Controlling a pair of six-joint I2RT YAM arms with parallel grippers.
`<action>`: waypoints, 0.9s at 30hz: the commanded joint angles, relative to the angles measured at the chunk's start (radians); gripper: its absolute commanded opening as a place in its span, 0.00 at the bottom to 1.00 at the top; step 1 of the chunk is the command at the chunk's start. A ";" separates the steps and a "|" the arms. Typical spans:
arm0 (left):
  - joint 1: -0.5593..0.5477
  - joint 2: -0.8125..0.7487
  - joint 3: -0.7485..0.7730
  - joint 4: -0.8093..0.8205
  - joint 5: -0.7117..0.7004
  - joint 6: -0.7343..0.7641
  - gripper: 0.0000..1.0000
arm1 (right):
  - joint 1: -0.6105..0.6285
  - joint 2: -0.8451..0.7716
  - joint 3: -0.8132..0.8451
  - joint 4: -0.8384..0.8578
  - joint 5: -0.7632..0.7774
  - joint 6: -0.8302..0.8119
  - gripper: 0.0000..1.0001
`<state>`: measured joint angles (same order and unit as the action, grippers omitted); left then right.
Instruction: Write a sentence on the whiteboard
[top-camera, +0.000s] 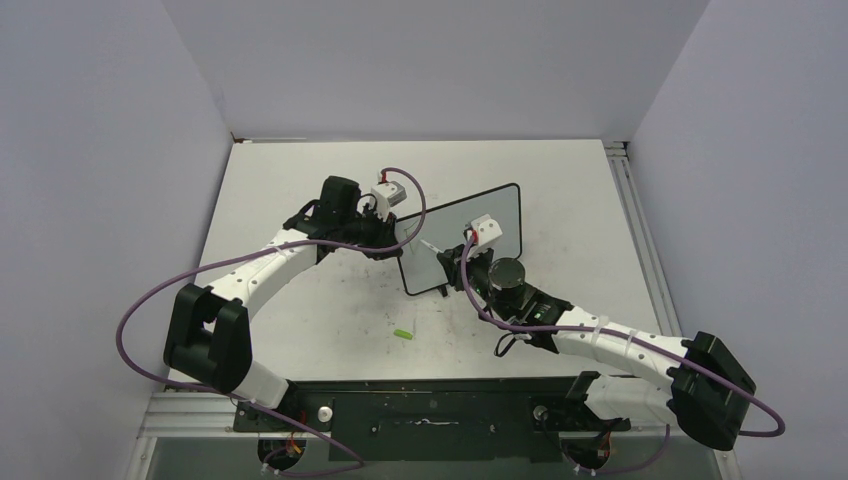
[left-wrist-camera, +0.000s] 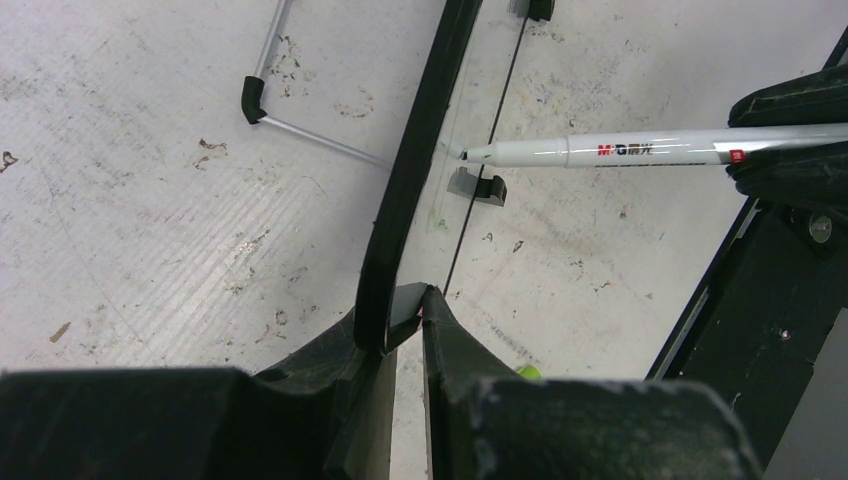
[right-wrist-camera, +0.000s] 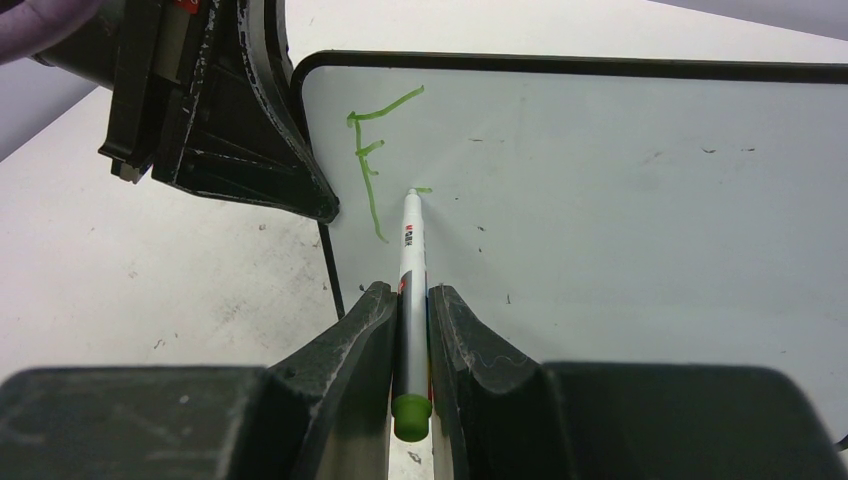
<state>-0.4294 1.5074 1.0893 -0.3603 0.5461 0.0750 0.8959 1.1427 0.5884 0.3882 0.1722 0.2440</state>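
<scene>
Now, with left jaws clenched on the board (right-wrist-camera: 600, 200) and right jaws grasping the marker (right-wrist-camera: 410, 255), hard pressing may tip it.

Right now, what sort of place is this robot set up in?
Likely a lab robot test cell: plain walls box in a scuffed white table, two cabled arms are mounted at its near edge, working on a small whiteboard.
</scene>
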 joint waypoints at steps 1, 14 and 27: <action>0.001 -0.020 0.027 -0.029 -0.057 0.049 0.00 | -0.010 0.016 0.013 0.027 0.000 -0.005 0.05; 0.001 -0.020 0.028 -0.028 -0.057 0.051 0.00 | -0.006 0.003 -0.016 -0.015 0.013 0.014 0.05; 0.001 -0.018 0.027 -0.028 -0.057 0.051 0.00 | -0.006 0.008 -0.022 -0.030 0.045 0.014 0.05</action>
<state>-0.4294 1.5074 1.0893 -0.3626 0.5453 0.0753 0.8963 1.1427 0.5751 0.3641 0.1719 0.2527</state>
